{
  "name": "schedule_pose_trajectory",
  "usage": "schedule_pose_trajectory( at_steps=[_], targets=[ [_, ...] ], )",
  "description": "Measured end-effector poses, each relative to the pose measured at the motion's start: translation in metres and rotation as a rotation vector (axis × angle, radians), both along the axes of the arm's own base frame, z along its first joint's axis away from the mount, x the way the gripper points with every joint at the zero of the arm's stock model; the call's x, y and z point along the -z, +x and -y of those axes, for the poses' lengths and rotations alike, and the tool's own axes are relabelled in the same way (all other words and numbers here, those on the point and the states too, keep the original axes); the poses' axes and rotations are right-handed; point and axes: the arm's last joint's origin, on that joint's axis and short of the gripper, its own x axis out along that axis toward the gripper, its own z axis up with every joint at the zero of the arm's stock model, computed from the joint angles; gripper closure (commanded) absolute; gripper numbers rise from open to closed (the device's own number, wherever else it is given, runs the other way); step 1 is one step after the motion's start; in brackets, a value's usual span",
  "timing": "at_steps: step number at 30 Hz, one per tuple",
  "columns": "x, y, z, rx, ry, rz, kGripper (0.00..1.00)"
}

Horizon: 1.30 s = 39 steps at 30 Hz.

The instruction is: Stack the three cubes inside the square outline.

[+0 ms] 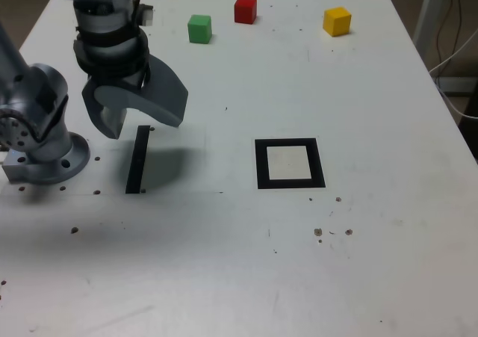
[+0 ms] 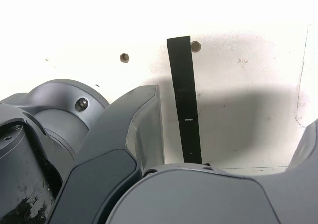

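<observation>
Hovering at the exterior view's left, the gripper hangs with jaws wide apart and empty over the black strip. Rightward along the far edge, well apart: green cube, red cube, yellow cube. Square outline sits nearer, unfilled; stacking apparently not begun.

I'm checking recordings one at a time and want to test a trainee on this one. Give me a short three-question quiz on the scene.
1. True or false: the square outline holds a cube.
2. In the exterior view, which cube sits farthest right: A green cube, B red cube, C yellow cube?
3. The gripper hangs over what?

Key: 1 false, it is empty. 2 C. 3 The black strip, jaws open, holding nothing.
</observation>
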Motion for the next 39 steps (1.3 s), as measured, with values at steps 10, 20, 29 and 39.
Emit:
schedule_pose_trajectory(
  at_steps=[10, 20, 29, 39],
  targets=[
    [0.001, 0.003, -0.003, 0.006, 0.073, 0.034, 0.00],
    [0.001, 0.003, -0.003, 0.006, 0.073, 0.035, 0.00],
    [-0.003, 0.005, -0.002, 0.004, 0.047, 0.034, 0.00],
    [-0.038, 0.035, -0.004, 0.011, -0.016, 0.057, 0.01]
  ],
)
